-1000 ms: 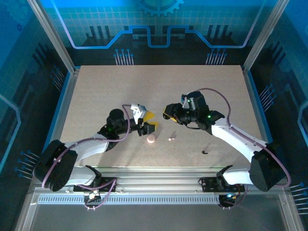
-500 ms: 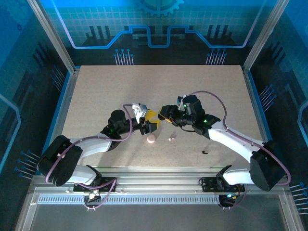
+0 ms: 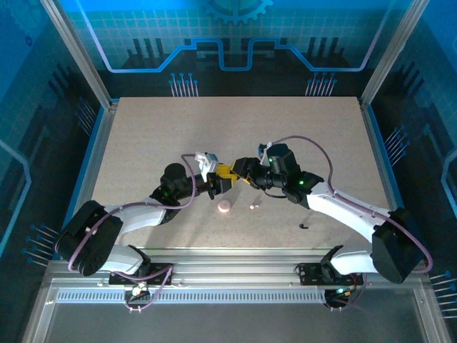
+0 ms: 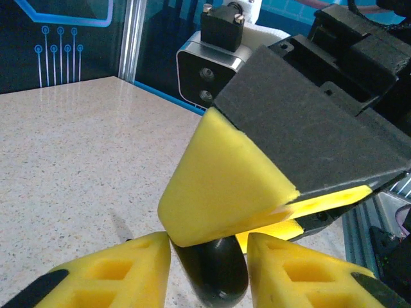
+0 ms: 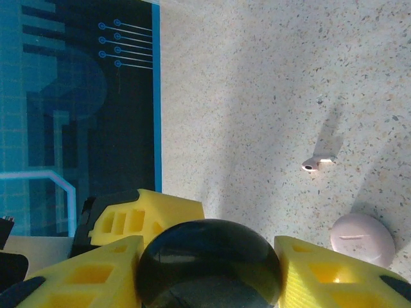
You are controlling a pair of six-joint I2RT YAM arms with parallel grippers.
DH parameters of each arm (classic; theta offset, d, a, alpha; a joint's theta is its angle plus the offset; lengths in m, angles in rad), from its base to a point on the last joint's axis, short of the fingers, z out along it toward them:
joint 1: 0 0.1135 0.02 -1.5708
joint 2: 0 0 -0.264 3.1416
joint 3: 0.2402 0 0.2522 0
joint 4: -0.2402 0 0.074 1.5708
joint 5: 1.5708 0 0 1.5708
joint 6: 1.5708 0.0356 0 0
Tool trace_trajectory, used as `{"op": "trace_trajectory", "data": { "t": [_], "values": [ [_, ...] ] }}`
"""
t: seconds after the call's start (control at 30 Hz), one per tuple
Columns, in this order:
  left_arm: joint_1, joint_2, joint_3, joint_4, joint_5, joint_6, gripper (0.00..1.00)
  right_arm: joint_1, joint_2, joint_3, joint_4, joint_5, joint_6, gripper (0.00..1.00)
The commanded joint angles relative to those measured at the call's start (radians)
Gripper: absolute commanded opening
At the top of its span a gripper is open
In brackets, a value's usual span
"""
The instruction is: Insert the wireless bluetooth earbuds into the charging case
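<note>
End effectors (image 4: 209, 266) (image 5: 207, 273) (both) clasp black case (image 5: 209, 247).

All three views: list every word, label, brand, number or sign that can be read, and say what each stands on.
None: no legible text in any view.
pink case: a short faint mark on its lid, too small to read.
black case: no print visible.
backdrop wall: circuit lines and a gear drawing, no letters.

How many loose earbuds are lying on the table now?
2. A whitish earbud lies just right of the pink case; a black earbud lies farther right, beside the right arm. Others may be hidden.
</note>
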Motion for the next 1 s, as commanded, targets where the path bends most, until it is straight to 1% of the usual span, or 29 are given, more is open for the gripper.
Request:
{"op": "trace_trajectory", "data": {
  "t": [0.0,0.13,0.27,0.7,0.77,0.9,0.97],
  "values": [
    [-0.010,0.007,0.001,0.047,0.008,-0.002,0.33,0.019,0.009,0.029,0.039,0.013,0.006,0.48],
    [-0.010,0.007,0.006,0.046,0.017,-0.011,0.31,0.023,0.007,0.029,0.038,0.015,0.004,0.48],
    [-0.010,0.009,0.008,0.047,0.027,-0.028,0.31,0.030,0.004,0.029,0.045,0.019,0.005,0.48],
    [-0.010,-0.005,0.014,-0.003,0.040,-0.029,0.15,0.035,0.013,0.029,0.058,0.012,0.001,0.49],
    [-0.010,-0.011,0.015,-0.013,0.039,-0.027,0.13,0.036,0.011,0.029,0.051,0.020,-0.003,0.53],
    [-0.010,-0.030,0.016,-0.031,0.039,-0.024,0.13,0.032,-0.020,0.058,-0.009,0.055,-0.059,0.70],
    [-0.010,-0.038,0.016,-0.041,0.045,-0.025,0.13,0.026,-0.048,0.057,-0.046,0.063,-0.105,0.74]
  ]
}}
